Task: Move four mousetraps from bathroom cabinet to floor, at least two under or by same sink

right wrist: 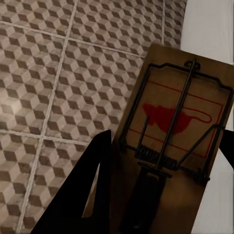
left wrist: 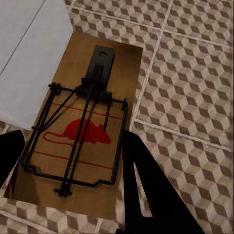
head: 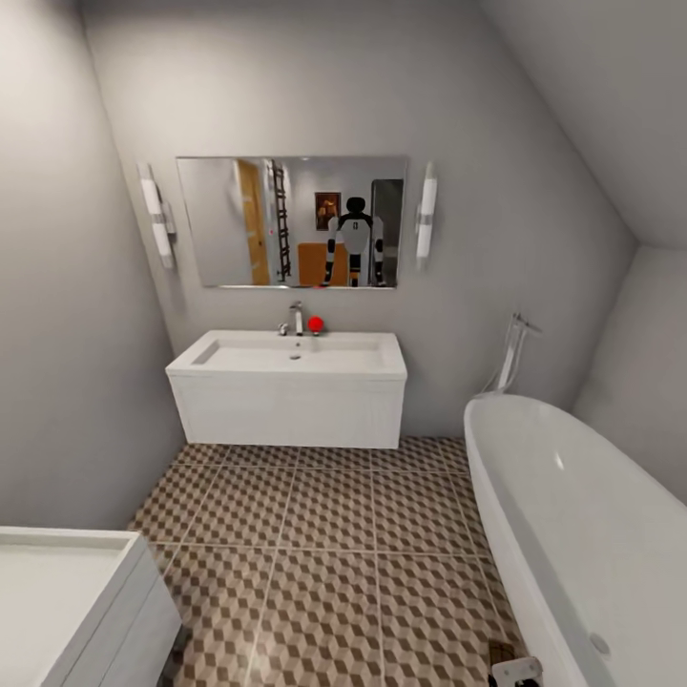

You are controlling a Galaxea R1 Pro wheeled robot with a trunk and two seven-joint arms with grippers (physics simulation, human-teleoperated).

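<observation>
A mousetrap (left wrist: 80, 129) is held in the left pincer (left wrist: 73, 165), whose dark fingers (left wrist: 146, 190) are closed against the long edges of the wooden board, the wire bar and red mouse print facing the camera; beneath it the bathroom floor (left wrist: 190, 97) of cube-patterned tiles is seen, with a white panel at one corner. A second mousetrap (right wrist: 175, 131) is clamped in the same way in the right pincer (right wrist: 165, 165), one finger (right wrist: 92, 185) pressed to the board's edge, with the same tiles below and a white surface alongside. In the head view a wall-hung white sink (head: 286, 367) with a tap (head: 297, 318) and a small red object (head: 315, 324) is seen ahead under a mirror (head: 291, 221), a white bathtub (head: 563, 515) stands to the right, and the corner of another white unit (head: 67, 601) is seen at lower left; the open floor (head: 324, 534) lies between them. Both traps appear to be in transit toward the sink, well above the tiles. The main risk is judged to be a release from too great a height, by which a board could bounce, flip or slide away from the sink. A trap could also be knocked from its edge-only grip if an arm were swung against the tub or the near unit. Placement too far from the sink would leave the condition unmet.
</observation>
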